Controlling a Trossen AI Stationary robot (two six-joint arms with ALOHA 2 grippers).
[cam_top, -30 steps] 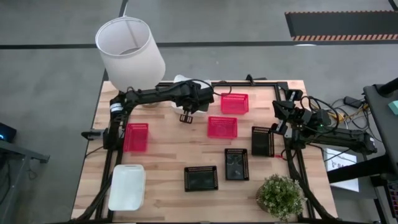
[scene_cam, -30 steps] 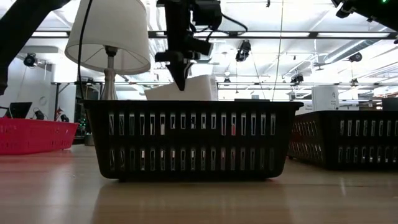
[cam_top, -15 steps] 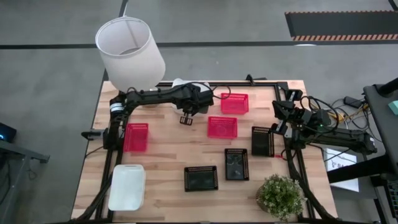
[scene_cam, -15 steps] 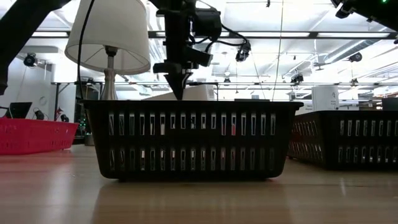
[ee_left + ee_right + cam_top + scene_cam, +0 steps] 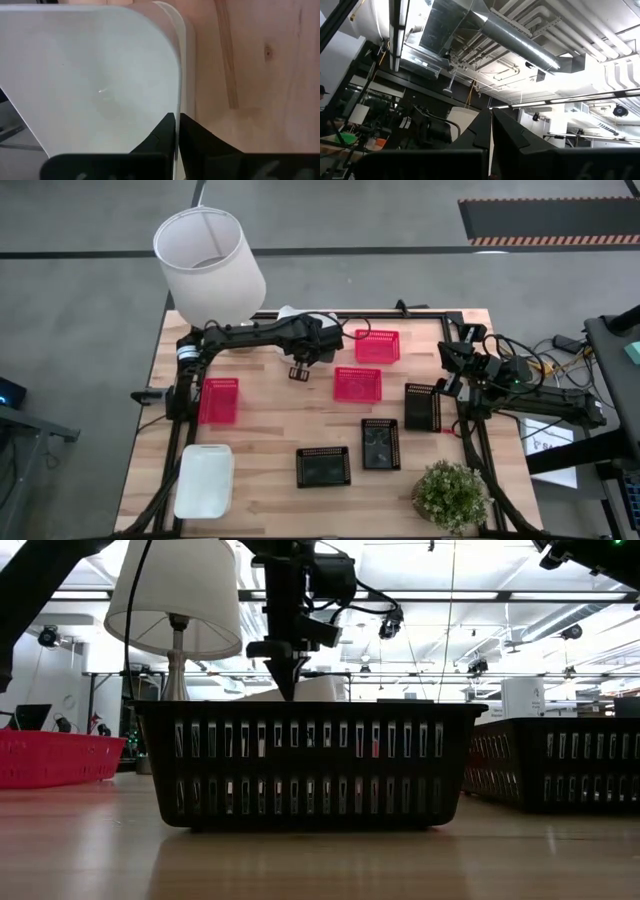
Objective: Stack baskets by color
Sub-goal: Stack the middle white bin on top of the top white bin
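Note:
My left gripper (image 5: pixel 298 370) is over the far middle of the table, shut on a white basket (image 5: pixel 100 75). From above, the arm covers most of that basket (image 5: pixel 290 312). Another white basket (image 5: pixel 205 480) lies at the near left. Three red baskets (image 5: pixel 377 345) (image 5: pixel 357 383) (image 5: pixel 219 400) and three black ones (image 5: pixel 323 466) (image 5: pixel 381 443) (image 5: pixel 422 406) sit apart on the wood. My right gripper (image 5: pixel 491 120) is shut on nothing, raised at the table's right edge and pointing upward. My left gripper pinches the white basket's side wall at its rim (image 5: pixel 176 102), near a rounded corner, one finger inside and one outside. The fingers come steeply from above, slanting down. The nearest black basket hides the white basket's underside, so I cannot tell whether it rests on the table.
A lamp with a white shade (image 5: pixel 208 252) stands at the far left corner, close to the left arm. A small potted plant (image 5: pixel 450 495) sits at the near right corner. Bare wood shows between the red baskets and the left arm.
My left gripper has gone down a little with the white basket. In the low view the basket now sits lower behind the black basket's rim. For the last half second it has kept still.

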